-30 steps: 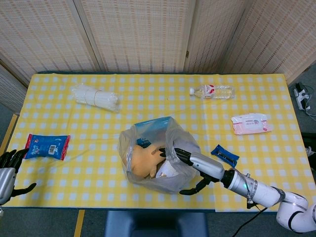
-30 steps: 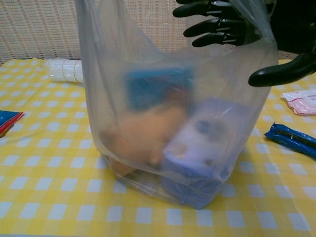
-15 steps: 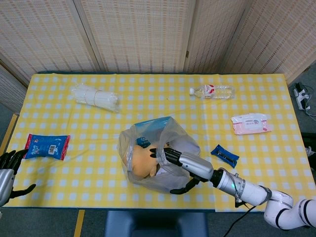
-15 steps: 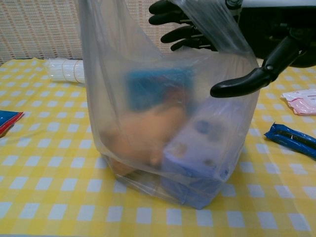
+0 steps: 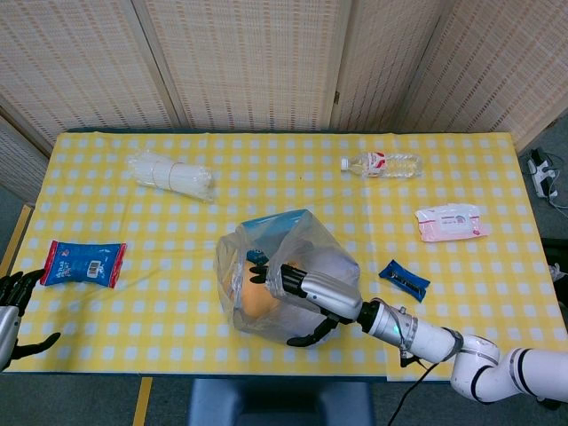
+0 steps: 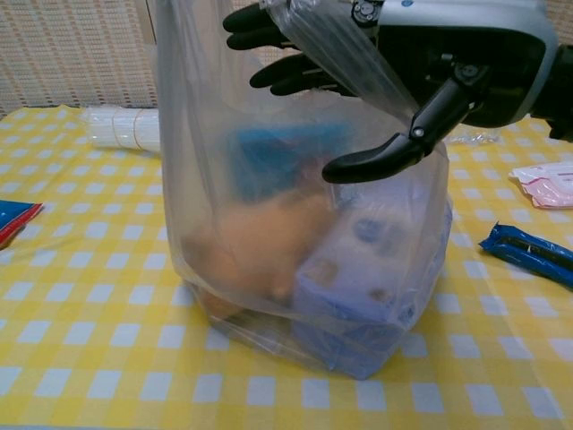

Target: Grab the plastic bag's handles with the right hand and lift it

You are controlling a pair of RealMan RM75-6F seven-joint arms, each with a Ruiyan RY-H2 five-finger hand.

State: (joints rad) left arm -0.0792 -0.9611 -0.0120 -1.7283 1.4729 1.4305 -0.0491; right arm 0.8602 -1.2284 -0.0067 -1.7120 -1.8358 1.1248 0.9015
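Note:
The clear plastic bag (image 5: pixel 315 257) stands upright at the front middle of the yellow checked table (image 5: pixel 293 191). Through its film I see an orange item, a blue item and a purple-white box (image 6: pixel 358 287). My right hand (image 5: pixel 297 286) reaches in at the bag's mouth from the right. Its dark fingers (image 6: pixel 269 40) lie spread inside the top of the bag (image 6: pixel 251 224). The thumb (image 6: pixel 385 154) stands apart outside the front film. A strip of the film drapes over the hand, which grips nothing. My left hand (image 5: pixel 12 306) hangs spread at the table's front left corner.
A blue snack packet (image 5: pixel 84 264) lies front left and a white bundle (image 5: pixel 170 175) back left. A water bottle (image 5: pixel 382 164) lies at the back, a pink wipes pack (image 5: pixel 451 222) to the right. A blue wrapper (image 5: pixel 404 280) sits just right of the bag.
My right hand has slid leftward across the bag's mouth, fingers going deeper inside while the thumb follows outside. The bag's top has shifted slightly with it. The left hand stayed about where it was.

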